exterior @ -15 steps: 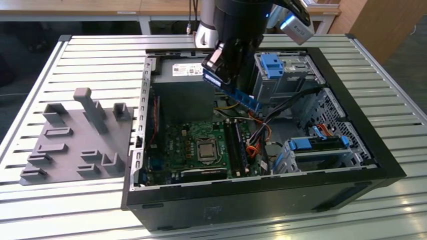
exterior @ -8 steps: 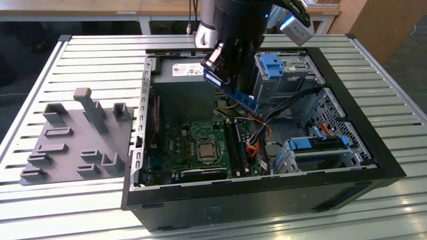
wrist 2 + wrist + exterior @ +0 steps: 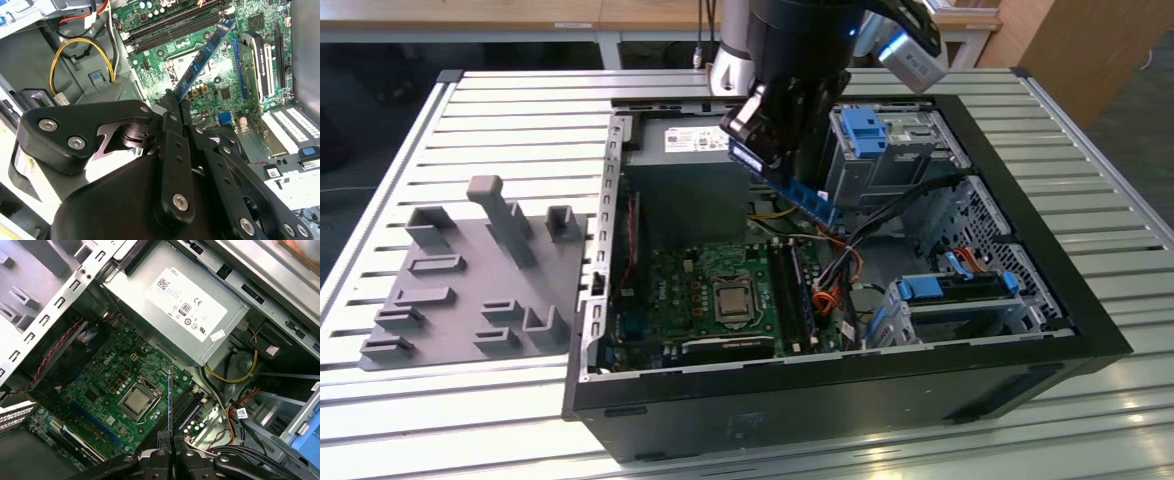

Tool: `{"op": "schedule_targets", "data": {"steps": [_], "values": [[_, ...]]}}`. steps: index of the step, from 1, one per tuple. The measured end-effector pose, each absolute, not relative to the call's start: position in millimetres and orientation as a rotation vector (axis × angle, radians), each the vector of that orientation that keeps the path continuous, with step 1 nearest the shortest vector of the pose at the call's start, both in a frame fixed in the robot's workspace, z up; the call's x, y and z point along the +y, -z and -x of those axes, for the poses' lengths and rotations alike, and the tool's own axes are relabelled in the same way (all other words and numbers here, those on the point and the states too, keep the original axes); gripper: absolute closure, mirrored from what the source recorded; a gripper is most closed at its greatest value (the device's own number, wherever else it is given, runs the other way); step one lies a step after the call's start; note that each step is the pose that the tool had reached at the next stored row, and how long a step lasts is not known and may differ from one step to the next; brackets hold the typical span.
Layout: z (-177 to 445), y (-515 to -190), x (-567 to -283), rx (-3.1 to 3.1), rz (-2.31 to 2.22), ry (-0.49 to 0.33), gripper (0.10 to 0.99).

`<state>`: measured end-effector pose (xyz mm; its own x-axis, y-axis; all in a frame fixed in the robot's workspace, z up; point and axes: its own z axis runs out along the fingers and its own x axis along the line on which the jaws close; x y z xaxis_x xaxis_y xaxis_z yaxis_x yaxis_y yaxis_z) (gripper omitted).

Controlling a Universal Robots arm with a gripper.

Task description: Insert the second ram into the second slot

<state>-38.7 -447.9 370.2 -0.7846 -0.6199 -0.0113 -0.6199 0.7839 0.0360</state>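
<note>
The gripper (image 3: 173, 102) is pinching the second ram (image 3: 202, 57) near its middle, fingers closed tight on it. The stick is sticking out on both sides of the fingertips, hanging clear above the memory slots (image 3: 170, 27) and slanting across their run.

We mark the second ram (image 3: 787, 185) as deep blue with small black chips and the tool (image 3: 172, 102) as black. The motherboard (image 3: 720, 290) is green, the drive-bay clips (image 3: 865, 128) light blue, the computer case (image 3: 854, 390) black, the table (image 3: 507, 110) silver with parallel ribs, the fixture plate (image 3: 454, 290) plain grey, and one cable loop (image 3: 109, 65) yellow.
</note>
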Motion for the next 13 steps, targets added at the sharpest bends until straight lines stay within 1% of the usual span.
{"op": "schedule_targets", "data": {"steps": [13], "values": [[38.7,-370.2,-447.9,-2.995,-0.948,0.059,0.949]]}}
